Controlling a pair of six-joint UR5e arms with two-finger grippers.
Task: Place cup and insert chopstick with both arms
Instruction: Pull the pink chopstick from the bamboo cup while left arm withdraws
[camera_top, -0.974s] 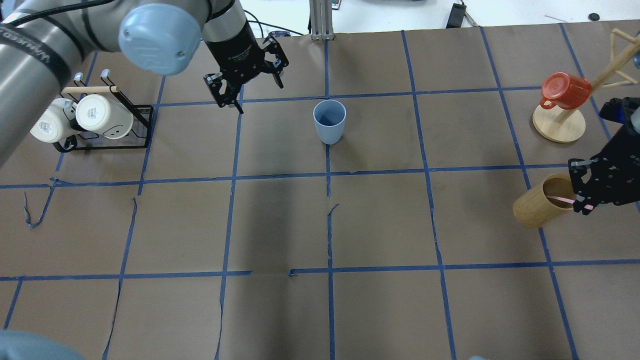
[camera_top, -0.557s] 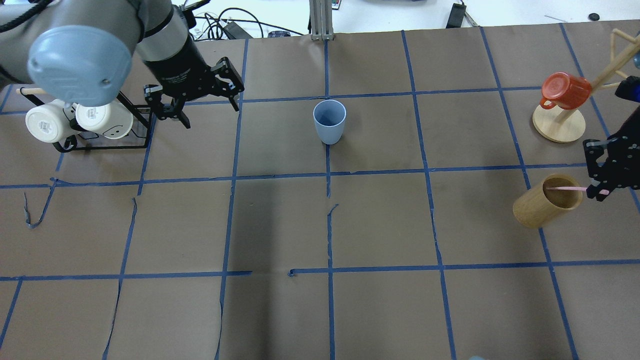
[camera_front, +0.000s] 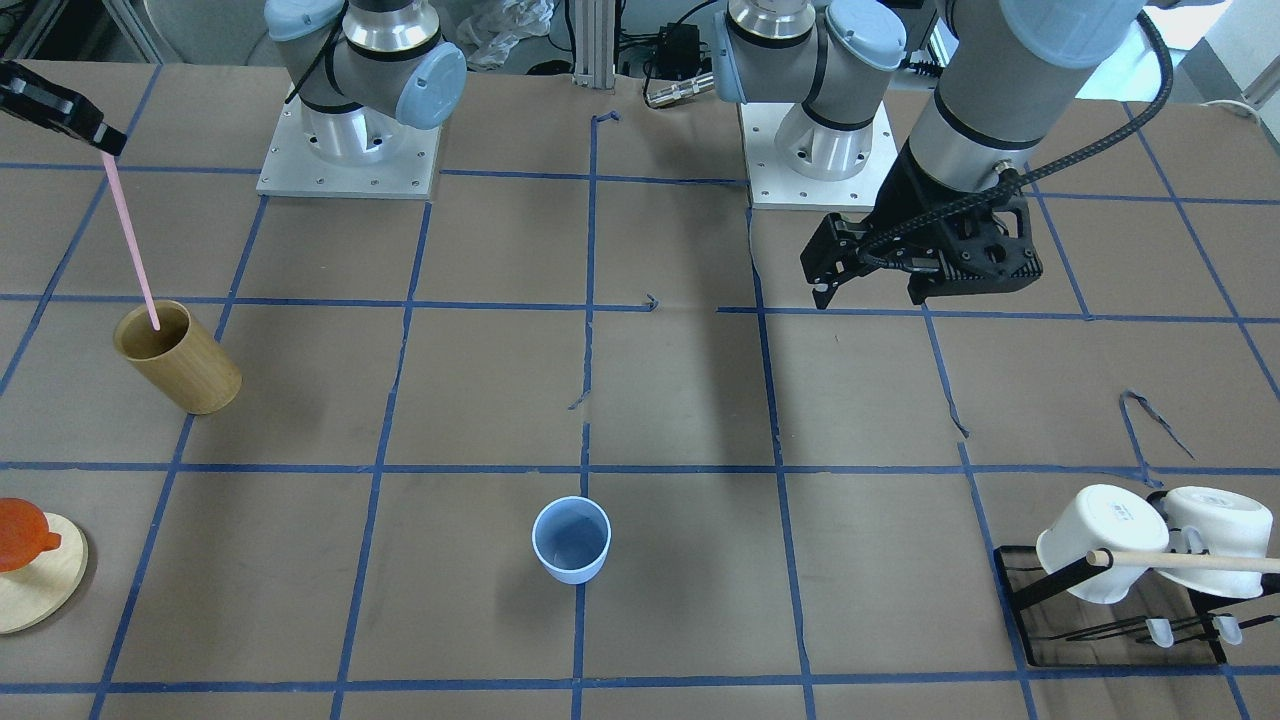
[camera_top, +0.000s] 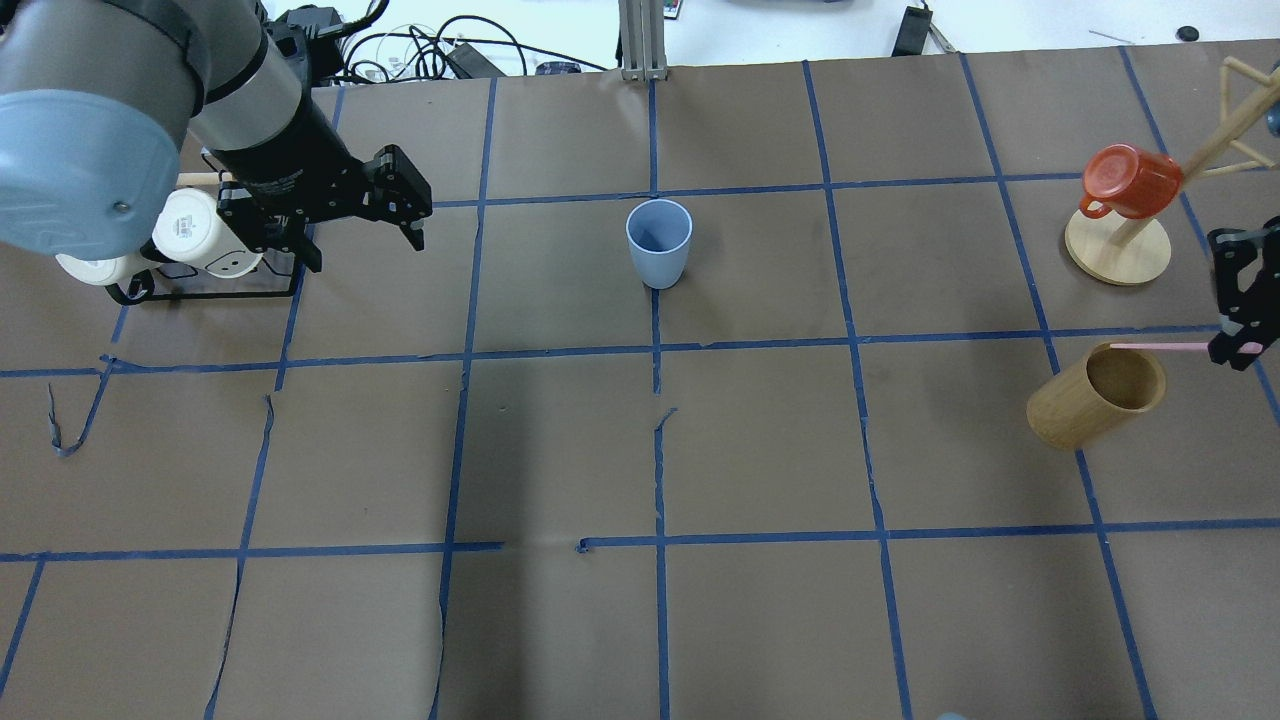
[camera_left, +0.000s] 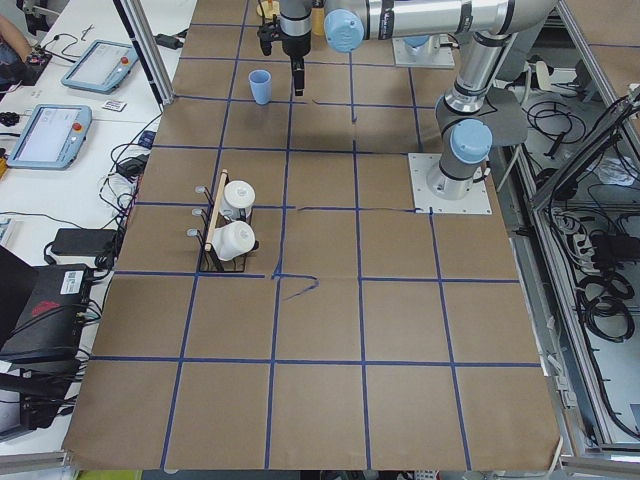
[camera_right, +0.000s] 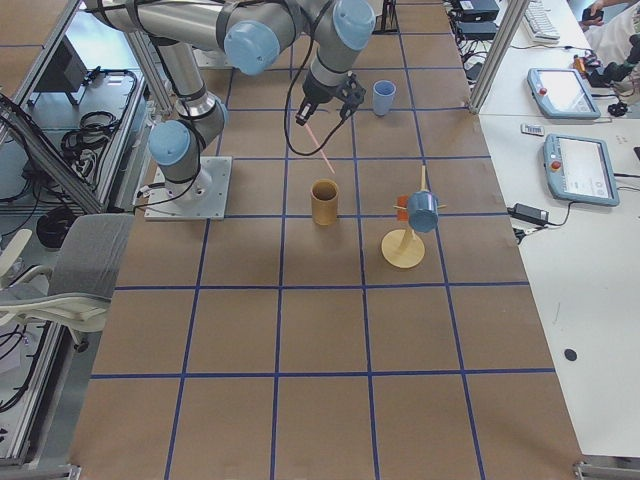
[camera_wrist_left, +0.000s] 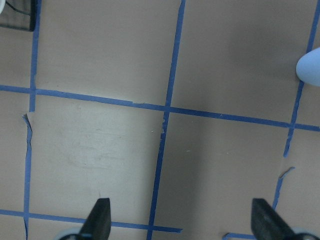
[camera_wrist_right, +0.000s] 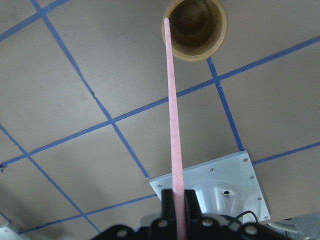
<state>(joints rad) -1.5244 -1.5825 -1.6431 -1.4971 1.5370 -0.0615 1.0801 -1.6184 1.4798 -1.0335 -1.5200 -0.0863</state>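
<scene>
Cup: pale blue plastic cup (camera_top: 659, 243) stands upright, central on the tabletop (camera_top: 760, 440), well apart from both arms.
Right pincer (camera_wrist_right: 176, 197): clamped on thin pink chopstick (camera_wrist_right: 171, 100), slanted above tall wooden cylindrical holder (camera_wrist_right: 195, 30).
Left pincer (camera_wrist_left: 182, 222): fingers apart, empty.
Risk: I judge the slanted stick may clip the holder's rim and topple it.
Views: my wrist camera puts the tip on the holder's rim; the right-side view shows it hanging clear.
</scene>
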